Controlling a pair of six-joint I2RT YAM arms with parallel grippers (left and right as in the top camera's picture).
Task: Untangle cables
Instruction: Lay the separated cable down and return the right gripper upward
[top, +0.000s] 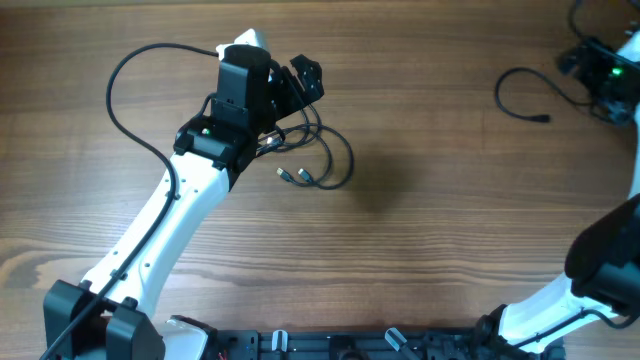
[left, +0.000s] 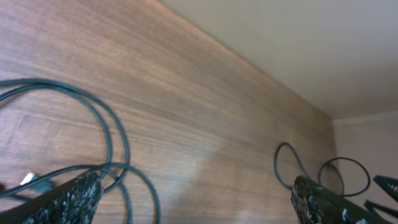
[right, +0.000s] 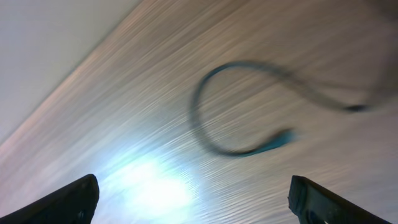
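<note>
Wooden table (top: 430, 230), tangled cables (top: 305, 177) (overhead), lone cable (right: 194, 112)

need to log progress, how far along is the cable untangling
Done: one cable lies alone at the far right, in front of the open right gripper, which holds nothing. In hand: nothing is gripped; the open left gripper hovers at the tangle. Left: that tangle, several overlapping loops with plug ends showing, needs separating.
</note>
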